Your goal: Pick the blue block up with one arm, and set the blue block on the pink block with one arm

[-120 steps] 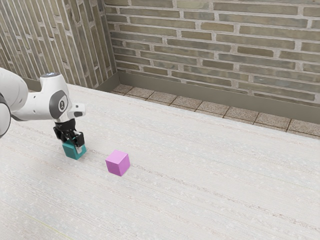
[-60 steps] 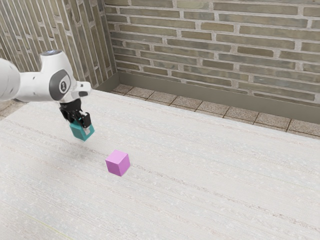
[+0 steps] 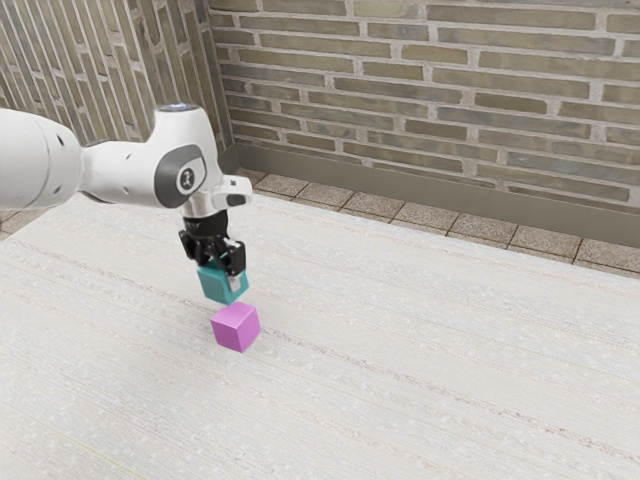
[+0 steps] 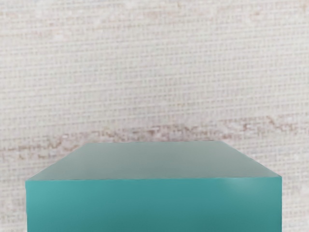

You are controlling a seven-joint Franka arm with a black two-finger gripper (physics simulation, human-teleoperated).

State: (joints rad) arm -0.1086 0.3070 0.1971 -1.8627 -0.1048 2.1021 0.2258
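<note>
Since a second ago the white arm (image 3: 120,170) has swung from the exterior view's left toward its right. It has lifted the small, matte teal-blue block (image 3: 214,287) off the pale, wood-grained counter (image 3: 420,350) and carried it to the small, matte pink block (image 3: 236,327). The black two-finger pincer (image 3: 222,272) points downward and pinches the teal-blue block, one finger against each of two opposite faces. The teal-blue block hangs slightly tilted, just above the pink block and a little toward the exterior view's left of it; I cannot tell whether the two touch. The pink block rests on the counter.

In the wrist view the teal-blue block (image 4: 154,193) sits right under the hand, with bare counter (image 4: 154,63) beyond it. Past the counter's far edge run a strip of brown floor tiles (image 3: 470,225) and a grey-brown brick wall (image 3: 450,90).
</note>
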